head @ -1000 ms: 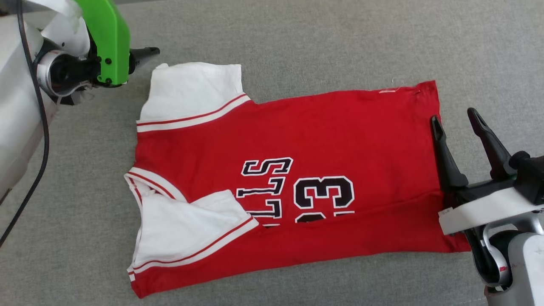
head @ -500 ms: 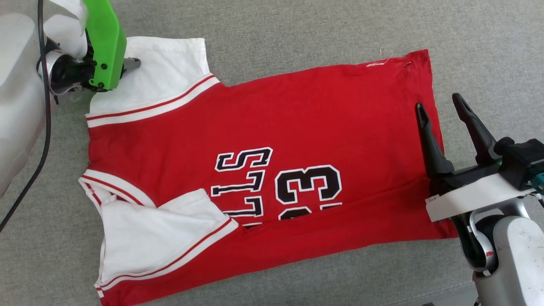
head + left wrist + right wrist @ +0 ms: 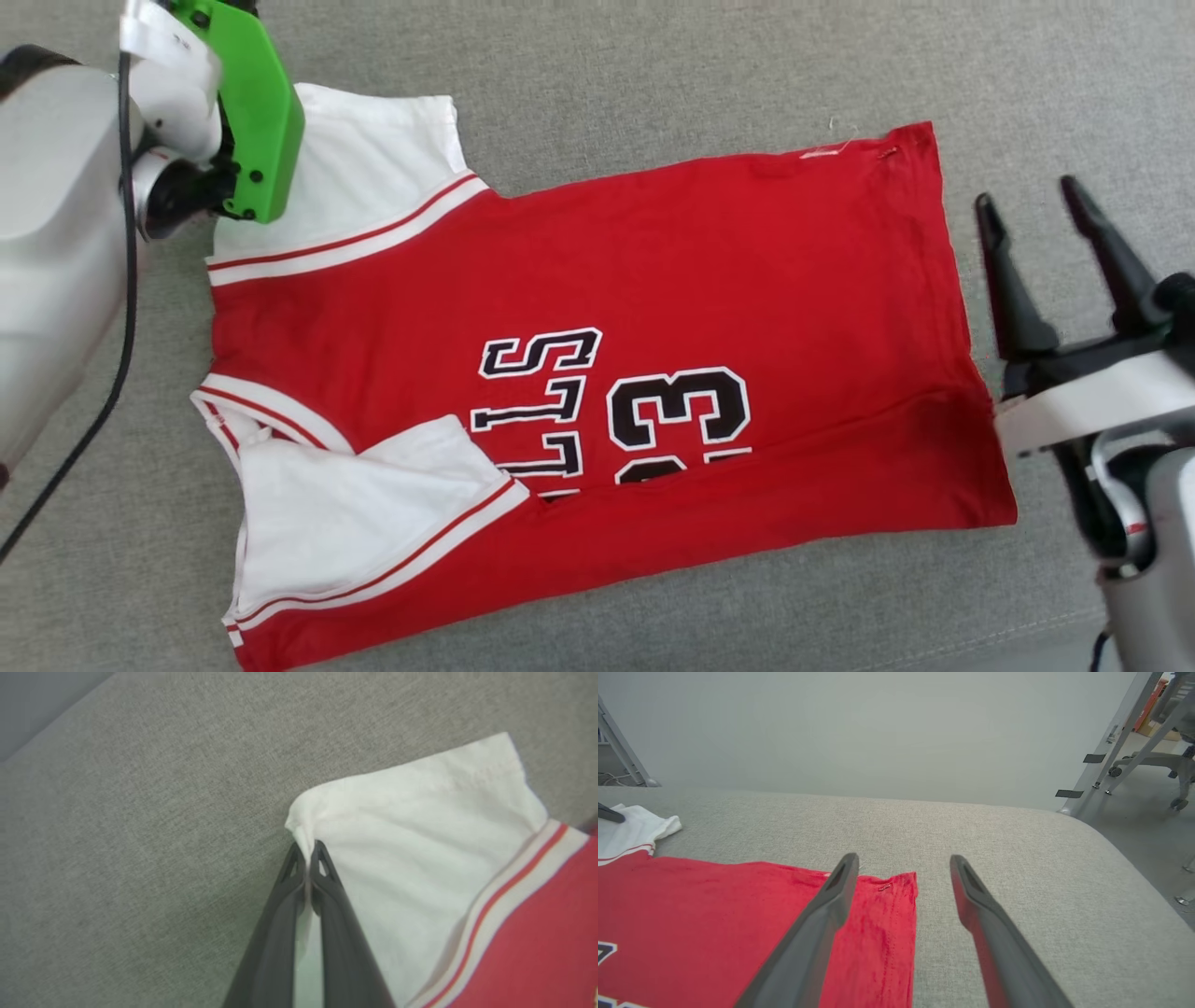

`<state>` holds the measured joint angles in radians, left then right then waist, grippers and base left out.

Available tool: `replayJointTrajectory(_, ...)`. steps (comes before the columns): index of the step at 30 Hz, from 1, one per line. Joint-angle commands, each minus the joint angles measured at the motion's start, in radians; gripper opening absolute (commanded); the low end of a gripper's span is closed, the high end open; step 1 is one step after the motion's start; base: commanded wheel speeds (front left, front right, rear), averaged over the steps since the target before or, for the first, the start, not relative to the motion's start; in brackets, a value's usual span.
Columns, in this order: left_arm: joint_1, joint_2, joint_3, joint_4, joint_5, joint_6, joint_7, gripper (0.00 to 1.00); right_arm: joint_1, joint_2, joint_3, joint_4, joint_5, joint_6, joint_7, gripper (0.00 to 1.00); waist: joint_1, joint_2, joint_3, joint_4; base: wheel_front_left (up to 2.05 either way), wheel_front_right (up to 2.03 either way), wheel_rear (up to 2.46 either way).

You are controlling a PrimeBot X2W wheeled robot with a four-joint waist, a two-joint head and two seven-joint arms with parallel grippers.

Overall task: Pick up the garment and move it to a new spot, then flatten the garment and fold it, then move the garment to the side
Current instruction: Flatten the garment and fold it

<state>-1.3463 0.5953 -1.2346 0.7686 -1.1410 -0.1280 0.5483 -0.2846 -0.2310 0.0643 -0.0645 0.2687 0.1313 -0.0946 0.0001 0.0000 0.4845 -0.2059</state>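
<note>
Folding seems under way: the left end effector (image 3: 308, 850) pinches the white sleeve (image 3: 420, 826) of the red jersey-style T-shirt (image 3: 653, 261). The right end effector (image 3: 1027, 192) hovers open. Next, the sleeve likely goes inward.

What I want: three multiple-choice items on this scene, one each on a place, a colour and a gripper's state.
1. Where does the left gripper hold the garment? A) bottom hem B) white sleeve corner C) collar
2. The garment's body is: A) blue B) red C) green
3. The right gripper is: A) open B) shut on cloth C) shut on nothing
Answers: B, its jaws pinch that corner in the wrist view; B, red shows in the head view; A, its jaws stand wide apart.
</note>
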Motion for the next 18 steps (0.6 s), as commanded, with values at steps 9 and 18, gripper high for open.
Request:
replayJointTrajectory(9,0.034,0.011,-0.02,-0.133,0.047,-0.003,-0.176,0.0,-0.173,-0.206,0.0,-0.013,0.055,-0.001,0.212,1.0,-0.0001,0.0,-0.063,0.089,0.0,0.0,0.0)
replayJointTrajectory(18,0.045,0.0,-0.034,-0.216,0.095,-0.003,-0.246,0.0,-0.321,-0.4,0.162,0.105,0.282,-0.001,0.603,1.0,-0.0001,0.0,-0.056,0.147,0.0,0.0,0.0)
